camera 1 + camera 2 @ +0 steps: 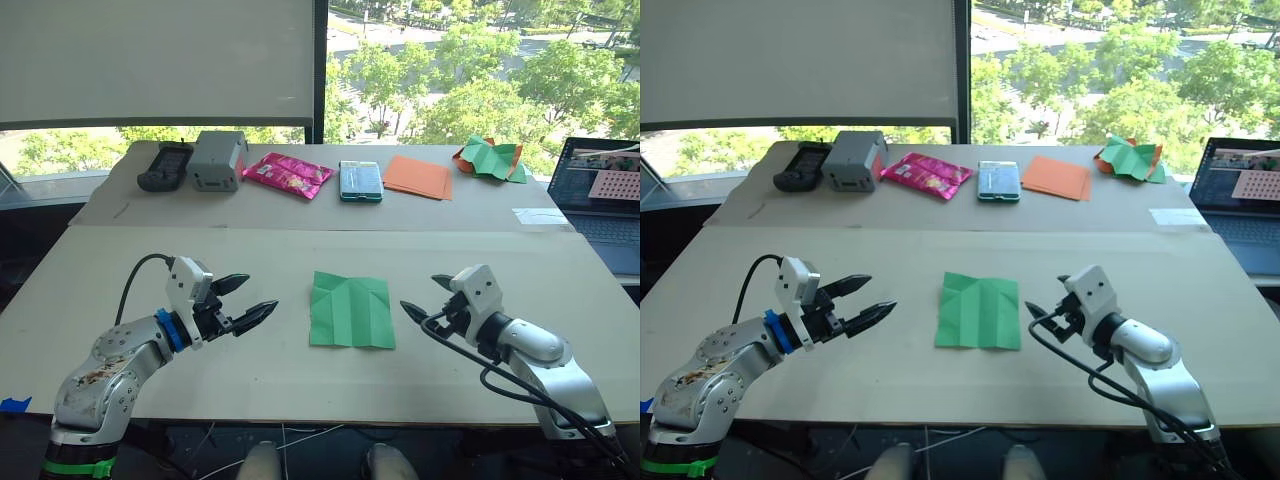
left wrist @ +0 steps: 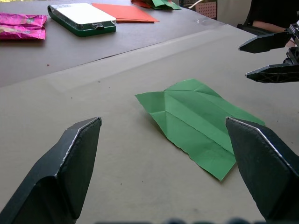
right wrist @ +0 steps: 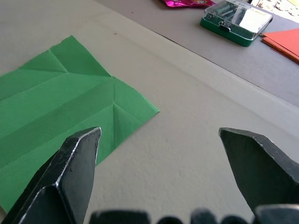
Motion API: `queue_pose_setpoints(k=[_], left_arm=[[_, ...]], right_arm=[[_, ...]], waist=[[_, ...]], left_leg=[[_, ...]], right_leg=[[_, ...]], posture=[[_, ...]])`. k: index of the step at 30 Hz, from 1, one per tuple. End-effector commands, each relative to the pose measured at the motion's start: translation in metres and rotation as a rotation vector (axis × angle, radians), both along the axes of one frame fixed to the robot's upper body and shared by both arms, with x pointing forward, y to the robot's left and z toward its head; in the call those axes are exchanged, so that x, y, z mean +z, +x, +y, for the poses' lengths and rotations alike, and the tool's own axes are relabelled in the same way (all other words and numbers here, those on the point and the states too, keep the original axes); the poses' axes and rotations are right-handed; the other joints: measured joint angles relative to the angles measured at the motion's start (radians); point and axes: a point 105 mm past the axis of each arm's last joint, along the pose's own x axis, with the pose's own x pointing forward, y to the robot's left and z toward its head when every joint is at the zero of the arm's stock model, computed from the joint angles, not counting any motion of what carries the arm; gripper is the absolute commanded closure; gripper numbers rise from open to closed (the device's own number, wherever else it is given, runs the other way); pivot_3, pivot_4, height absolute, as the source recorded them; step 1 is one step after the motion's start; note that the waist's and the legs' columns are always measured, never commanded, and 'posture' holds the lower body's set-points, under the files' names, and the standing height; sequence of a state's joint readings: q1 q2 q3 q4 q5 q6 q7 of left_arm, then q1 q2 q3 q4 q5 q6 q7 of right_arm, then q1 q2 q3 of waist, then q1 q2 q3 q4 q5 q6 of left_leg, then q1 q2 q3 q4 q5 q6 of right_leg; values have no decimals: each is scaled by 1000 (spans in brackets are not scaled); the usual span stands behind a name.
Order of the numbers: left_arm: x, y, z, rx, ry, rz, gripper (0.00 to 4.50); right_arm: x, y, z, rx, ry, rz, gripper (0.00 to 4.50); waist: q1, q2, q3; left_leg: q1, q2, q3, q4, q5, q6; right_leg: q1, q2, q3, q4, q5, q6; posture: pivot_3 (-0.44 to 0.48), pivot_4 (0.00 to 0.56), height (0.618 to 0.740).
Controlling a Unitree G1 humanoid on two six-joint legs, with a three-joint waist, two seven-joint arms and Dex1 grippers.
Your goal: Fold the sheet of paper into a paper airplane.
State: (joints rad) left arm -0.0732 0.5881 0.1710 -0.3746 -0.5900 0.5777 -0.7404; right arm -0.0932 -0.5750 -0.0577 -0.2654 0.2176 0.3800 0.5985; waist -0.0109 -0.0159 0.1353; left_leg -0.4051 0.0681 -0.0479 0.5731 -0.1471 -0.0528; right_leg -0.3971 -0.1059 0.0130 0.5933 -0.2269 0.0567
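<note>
sheet of paper (image 1: 349, 310): green, flat on the table (image 1: 150, 260), dead centre, between my two grippers, touching neither. Crease lines visible, corner folds opened back out at the far edge.
left gripper (image 1: 247, 302): at 9 o'clock of the sheet, just beside it, fingers spread wide, holding nothing.
right gripper (image 1: 425, 297): at 3 o'clock, near the sheet edge, also wide open and empty.
step: I judge folding is barely begun; the sheet is pre-creased but lies unfolded.
how to do it well: I'd pin one side with one gripper, slide the other's lower finger under the opposite edge, fold along the existing centre crease, press flat. Thin paper will likely skid or buckle if not pinned.
rest at 12 o'clock: orange sheets (image 1: 417, 176), crumpled green-and-orange heap (image 1: 491, 158), pink packet (image 1: 288, 173), green case (image 1: 360, 180).
writing: none I can read.
</note>
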Motion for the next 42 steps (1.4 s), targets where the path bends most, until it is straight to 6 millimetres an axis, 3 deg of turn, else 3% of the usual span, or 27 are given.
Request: queue_pose_setpoints(k=[1,6,11,20,25,33,35,42], left_arm=[[6,1,-3,-20,-1,-30,0],[2,4,-5,-22,15,-24,0],[-2,13,-25,-94,-16,-10,0],[-28,54,-95,-300,77,-37,2781],[-39,70,-116,-350,132,-31,4480],[-89,61,-111,-421,333,68,4480],[-96,57,-108,-436,362,78,4480],[-106,54,-105,-439,414,80,4480]], right_arm=[[14,1,3,12,3,-58,27],[13,0,5,8,6,-55,27],[13,0,6,1,8,-56,27],[12,-3,8,-20,8,-64,0],[15,-6,9,-37,5,-79,0],[23,-11,10,-53,-6,-97,0],[25,-12,11,-51,-6,-97,0],[19,-19,14,-18,-25,-43,0]], waist=[[0,0,0],[0,0,0],[7,0,0],[26,0,0],[21,1,-1],[16,1,-1],[18,2,-1],[20,2,-2]], left_leg=[[0,0,0,0,0,0],[0,0,0,0,0,0],[0,0,0,1,0,0],[0,-1,0,2,0,1],[-1,-1,0,3,4,6],[-1,-1,-1,1,5,8],[1,-1,-1,2,1,1],[2,-1,-1,2,1,1]], right_leg=[[0,0,0,0,0,0],[0,0,0,0,0,0],[1,0,0,0,0,0],[4,0,0,0,0,1],[8,1,0,0,0,2],[8,2,0,1,0,2],[7,1,0,0,0,3],[8,1,0,0,0,3]], posture=[[0,150,706],[0,150,706],[0,150,706],[0,150,706],[0,150,706],[0,150,706],[0,150,706],[0,150,706]])
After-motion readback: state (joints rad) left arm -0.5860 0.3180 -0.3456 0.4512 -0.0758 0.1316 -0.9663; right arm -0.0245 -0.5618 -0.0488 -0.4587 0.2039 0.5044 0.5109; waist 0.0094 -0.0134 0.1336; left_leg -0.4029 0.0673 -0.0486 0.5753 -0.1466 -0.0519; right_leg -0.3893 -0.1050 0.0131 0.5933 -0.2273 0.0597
